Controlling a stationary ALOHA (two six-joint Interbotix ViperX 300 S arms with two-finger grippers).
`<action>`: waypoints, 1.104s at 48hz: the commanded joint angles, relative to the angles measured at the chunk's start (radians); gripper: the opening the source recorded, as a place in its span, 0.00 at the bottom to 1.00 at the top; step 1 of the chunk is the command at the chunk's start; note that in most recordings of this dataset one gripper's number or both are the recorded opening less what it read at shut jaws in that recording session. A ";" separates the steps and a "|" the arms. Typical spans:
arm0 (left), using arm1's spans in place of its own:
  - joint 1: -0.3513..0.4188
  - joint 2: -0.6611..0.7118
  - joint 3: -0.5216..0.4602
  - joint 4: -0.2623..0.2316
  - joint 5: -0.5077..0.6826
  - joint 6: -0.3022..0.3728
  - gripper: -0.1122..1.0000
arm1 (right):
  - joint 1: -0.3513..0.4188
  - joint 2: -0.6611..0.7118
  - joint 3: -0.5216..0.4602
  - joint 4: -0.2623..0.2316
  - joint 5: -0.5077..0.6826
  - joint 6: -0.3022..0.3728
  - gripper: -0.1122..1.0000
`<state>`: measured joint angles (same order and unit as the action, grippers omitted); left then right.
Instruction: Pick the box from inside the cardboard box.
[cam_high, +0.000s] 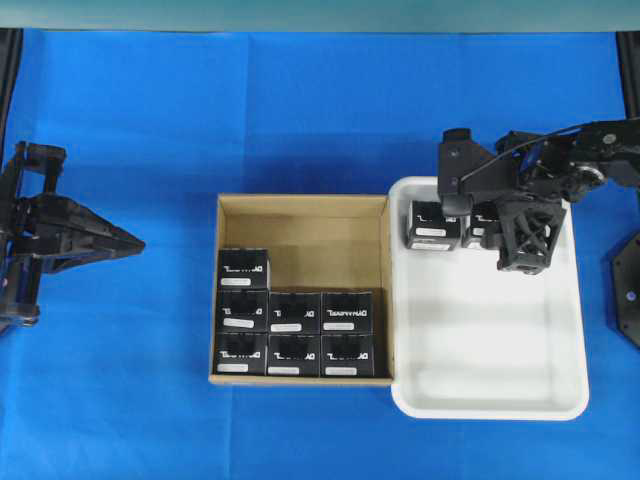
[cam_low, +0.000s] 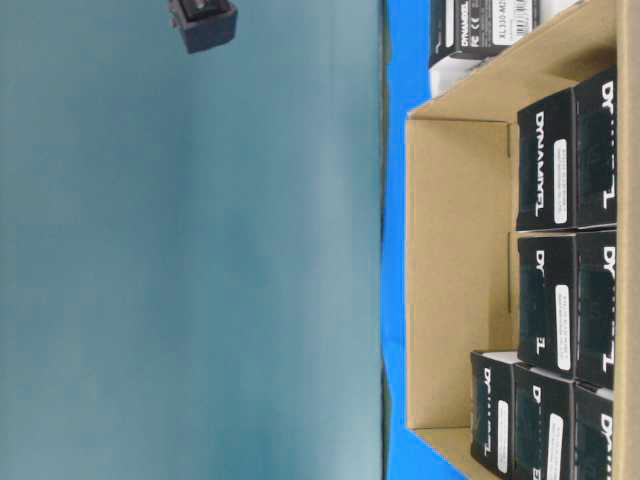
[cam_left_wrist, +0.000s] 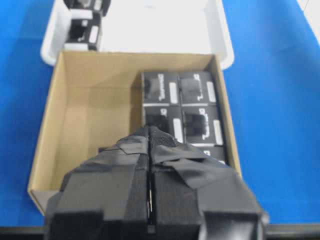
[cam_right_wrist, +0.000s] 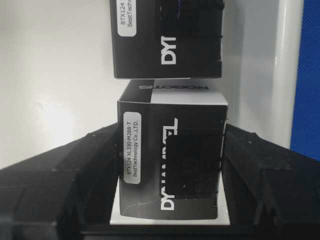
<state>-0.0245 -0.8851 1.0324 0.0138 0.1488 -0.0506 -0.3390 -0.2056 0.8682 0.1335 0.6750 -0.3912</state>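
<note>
The right fingers (cam_right_wrist: 170, 175) grasp a box (cam_right_wrist: 170, 160) over the tray (cam_high: 490, 400), beside another box (cam_right_wrist: 167, 37); left fingers (cam_left_wrist: 150, 145) clenched; next move: release, then return to the carton (cam_high: 300, 215).

Seven small black boxes sit in the cardboard box (cam_high: 303, 215): one alone (cam_high: 243, 269) in the back row at the left, then a row of three (cam_high: 294, 312), then another row of three (cam_high: 294, 354) at the front. Two more black boxes are in the white tray (cam_high: 490, 400), one (cam_high: 434, 224) plainly seen from overhead, the other (cam_right_wrist: 170, 155) between the jaws of the right arm. That makes nine black boxes, one cardboard box, one tray and two arms.
</note>
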 joint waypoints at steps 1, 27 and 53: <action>0.003 0.005 -0.028 0.002 -0.005 0.000 0.04 | 0.002 0.012 -0.003 0.000 -0.014 -0.003 0.66; 0.003 0.005 -0.028 0.002 -0.005 0.002 0.04 | 0.002 0.040 -0.005 -0.002 -0.023 -0.038 0.66; 0.002 0.008 -0.028 0.002 -0.005 0.000 0.04 | 0.003 0.051 -0.017 0.002 -0.023 -0.034 0.98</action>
<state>-0.0230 -0.8836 1.0339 0.0138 0.1488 -0.0506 -0.3390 -0.1595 0.8636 0.1335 0.6535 -0.4249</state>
